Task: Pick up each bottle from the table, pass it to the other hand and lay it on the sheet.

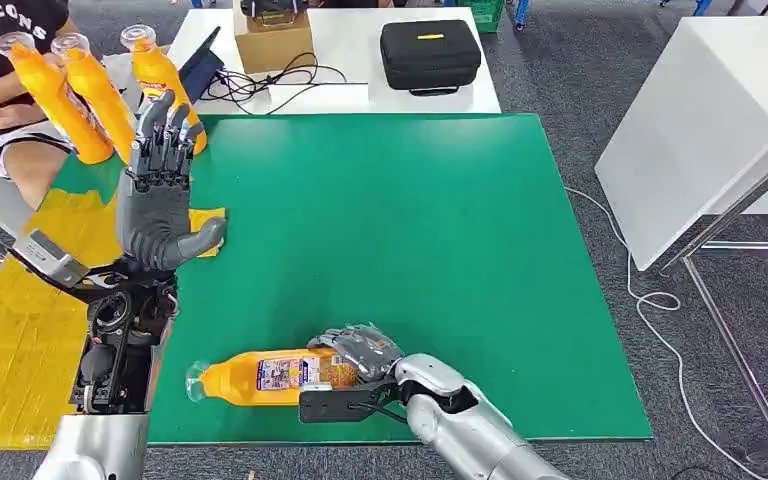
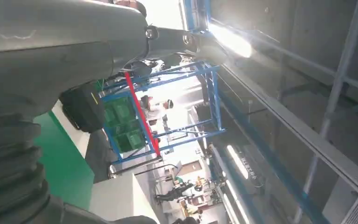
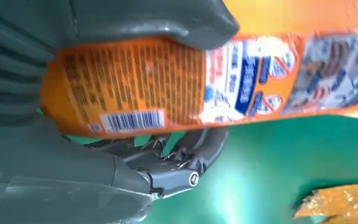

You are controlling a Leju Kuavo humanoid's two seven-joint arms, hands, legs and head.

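Covering table: green mat (image 1: pixel 410 250) | yellow sheet (image 1: pixel 20 330) left

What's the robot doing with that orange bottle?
The robot's right hand holds an orange bottle on its side, low over the near edge of the green table. Its left hand is raised with its fingers apart and holds nothing, near the yellow sheet at the table's left side. Three more orange bottles are in view at the far left corner, next to a seated person. No bottle lies on the sheet yet.
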